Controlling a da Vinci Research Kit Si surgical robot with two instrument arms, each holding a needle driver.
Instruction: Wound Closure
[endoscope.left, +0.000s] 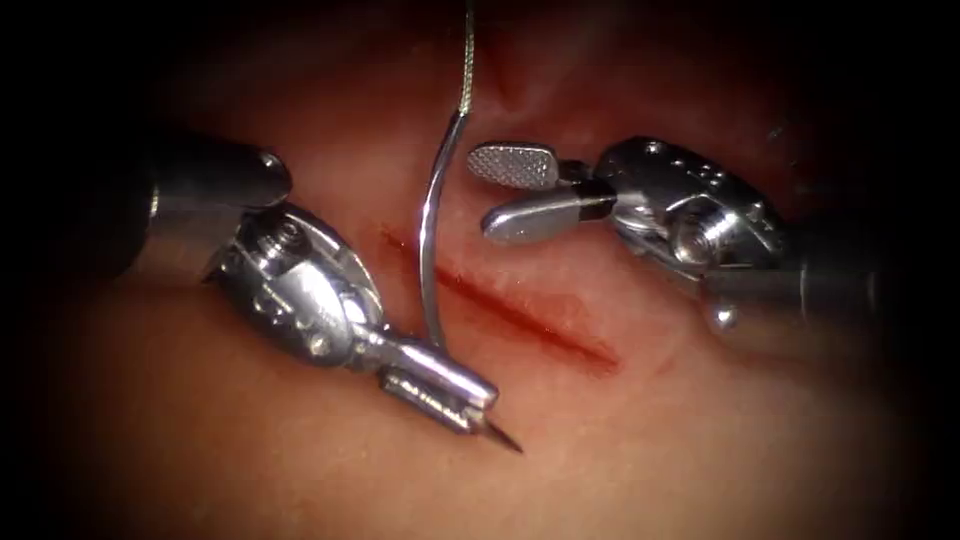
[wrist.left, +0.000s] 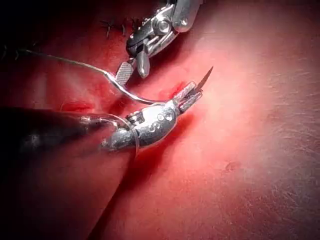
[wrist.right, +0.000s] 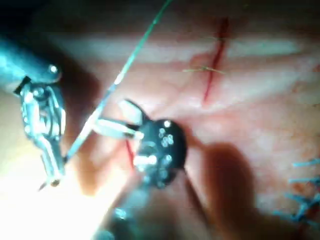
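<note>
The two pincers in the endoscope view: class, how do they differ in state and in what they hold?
The left pincer is shut on the needle near its tip, above the tissue; the right pincer stands open, holding nothing. The left points down-right, the right points left. Both are metal needle drivers near the cut.

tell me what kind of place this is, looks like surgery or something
Probably a surgical training bench, not an operating room. Pale tissue bears a red cut. The left tool grips a curved needle near its tip, clear of the tissue; the right tool gapes, holding nothing.
</note>
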